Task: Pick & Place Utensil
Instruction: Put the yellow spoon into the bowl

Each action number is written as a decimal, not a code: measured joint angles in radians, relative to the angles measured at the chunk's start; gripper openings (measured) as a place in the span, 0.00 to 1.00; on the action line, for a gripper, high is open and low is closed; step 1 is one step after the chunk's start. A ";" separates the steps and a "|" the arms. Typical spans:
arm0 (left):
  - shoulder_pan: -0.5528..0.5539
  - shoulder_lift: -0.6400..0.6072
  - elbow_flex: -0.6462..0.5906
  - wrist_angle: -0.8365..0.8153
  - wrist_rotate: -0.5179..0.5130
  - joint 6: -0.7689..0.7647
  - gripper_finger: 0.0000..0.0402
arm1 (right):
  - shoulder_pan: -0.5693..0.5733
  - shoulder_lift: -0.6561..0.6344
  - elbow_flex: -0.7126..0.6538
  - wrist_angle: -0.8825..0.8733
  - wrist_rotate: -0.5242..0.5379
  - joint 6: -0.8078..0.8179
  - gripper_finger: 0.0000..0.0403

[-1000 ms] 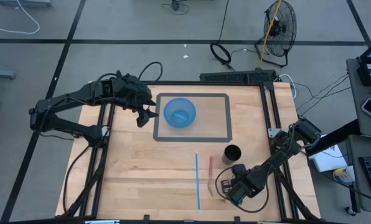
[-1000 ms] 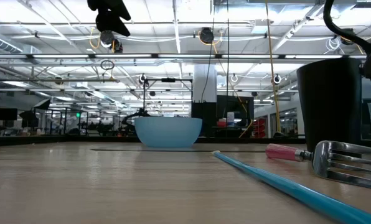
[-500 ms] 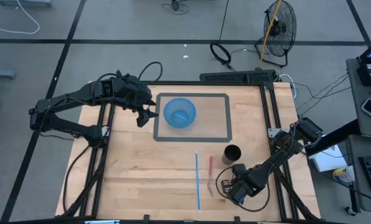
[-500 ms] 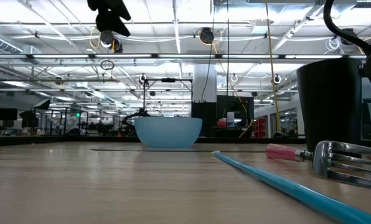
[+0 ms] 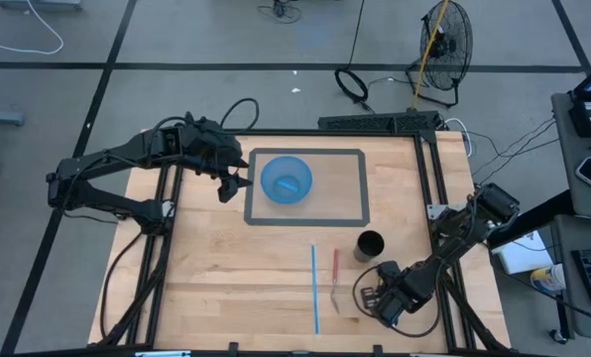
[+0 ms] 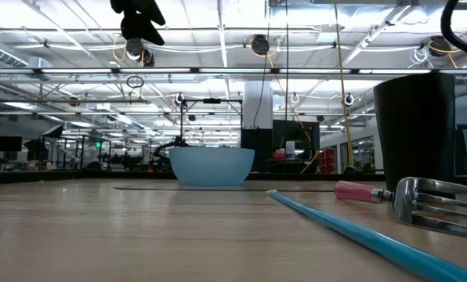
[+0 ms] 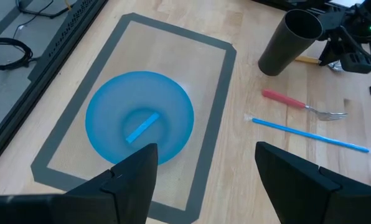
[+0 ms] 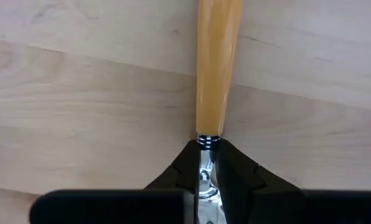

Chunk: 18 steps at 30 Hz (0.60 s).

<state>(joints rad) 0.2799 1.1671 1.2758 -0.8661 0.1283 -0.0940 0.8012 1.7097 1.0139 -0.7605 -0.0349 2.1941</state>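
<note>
Blue bowl (image 5: 286, 180) on the mat (image 5: 355, 188); fork (image 5: 336, 279) beside blue straw (image 5: 314, 290).

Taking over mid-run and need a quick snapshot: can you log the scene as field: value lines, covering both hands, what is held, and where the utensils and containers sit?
right hand: low at the table's near right, shut on orange-handled utensil
orange-handled utensil: lying on the wood, gripped at its metal neck
left hand: open, raised beside the bowl, holding nothing
blue bowl: inside the grey taped rectangle, a small blue piece in it
black cup: upright, just outside the rectangle
red-handled fork: flat on the table
blue straw: flat, beside the fork
</note>
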 joint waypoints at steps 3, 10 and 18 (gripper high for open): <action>0.000 0.000 0.000 0.000 0.000 -0.002 0.68 | 0.003 -0.001 0.000 -0.006 0.002 -0.001 0.06; 0.000 0.000 0.000 0.003 0.000 -0.014 0.68 | 0.019 -0.008 0.001 -0.005 0.036 -0.004 0.06; 0.000 0.000 0.000 0.003 0.000 -0.021 0.68 | 0.036 -0.056 0.001 -0.038 0.087 -0.007 0.06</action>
<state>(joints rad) 0.2798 1.1671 1.2758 -0.8627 0.1284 -0.1146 0.8368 1.6539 1.0145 -0.7987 0.0525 2.1876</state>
